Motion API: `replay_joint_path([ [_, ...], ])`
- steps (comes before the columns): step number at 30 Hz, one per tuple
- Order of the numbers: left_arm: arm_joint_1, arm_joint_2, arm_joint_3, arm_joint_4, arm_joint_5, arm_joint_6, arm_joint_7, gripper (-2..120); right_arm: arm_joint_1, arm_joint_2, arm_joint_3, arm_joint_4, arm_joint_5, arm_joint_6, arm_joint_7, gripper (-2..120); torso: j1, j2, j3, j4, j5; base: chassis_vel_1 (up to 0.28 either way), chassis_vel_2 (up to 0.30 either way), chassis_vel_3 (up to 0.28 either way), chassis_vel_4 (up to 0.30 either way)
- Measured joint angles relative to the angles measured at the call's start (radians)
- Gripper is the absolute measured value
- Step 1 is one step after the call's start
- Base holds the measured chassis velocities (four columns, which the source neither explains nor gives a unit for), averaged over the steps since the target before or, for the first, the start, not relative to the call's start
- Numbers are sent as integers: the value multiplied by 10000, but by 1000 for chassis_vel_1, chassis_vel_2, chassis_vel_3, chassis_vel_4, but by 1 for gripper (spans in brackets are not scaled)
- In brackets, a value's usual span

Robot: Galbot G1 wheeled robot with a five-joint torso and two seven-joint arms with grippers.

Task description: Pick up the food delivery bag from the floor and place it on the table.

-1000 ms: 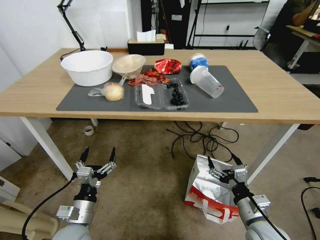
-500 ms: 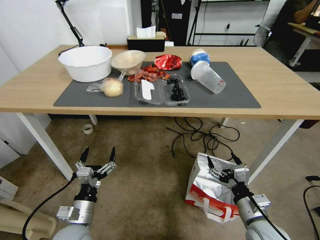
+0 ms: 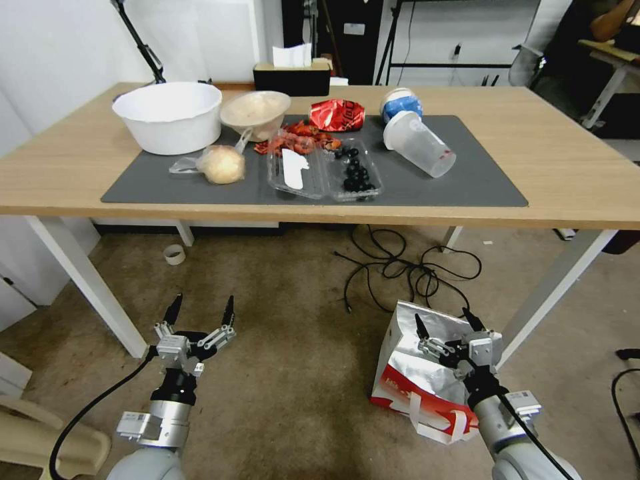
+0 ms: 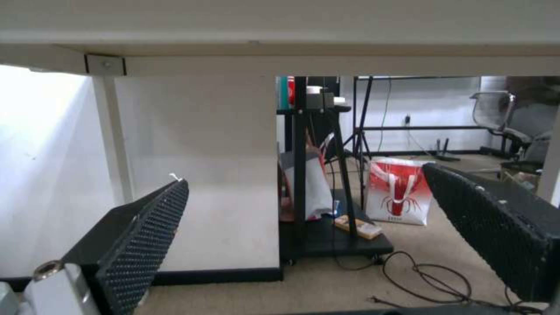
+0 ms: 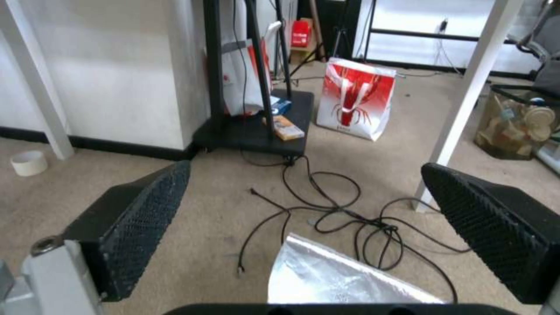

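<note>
From the head view, the bag (image 3: 417, 373) sits on the floor (image 3: 293, 360) by a table (image 3: 567, 167) leg, and the right gripper (image 3: 445, 325) hovers above its open top, spread wide and empty, seemingly lined up to grab; the left gripper (image 3: 200, 312) hangs open and empty. The left wrist view looks under the table at stands and a red-and-white bag (image 4: 400, 197). In the right wrist view, foil lining (image 5: 344, 280) lies between open fingers (image 5: 137, 218), black cables (image 5: 327, 210) beyond.

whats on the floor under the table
Under the table, tangled black cables and a tape roll lie on the floor. The food delivery bag stands nearer the robot; its foil lining is in view.
</note>
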Motion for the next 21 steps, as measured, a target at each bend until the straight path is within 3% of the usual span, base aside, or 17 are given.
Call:
replay_joint_path([
  [21,-5,3,23,37,-69,-44,122,100,55,-37,-48,-105,-5,-9,16,100,-274,-848,-574,0,0,0,0,0,0],
])
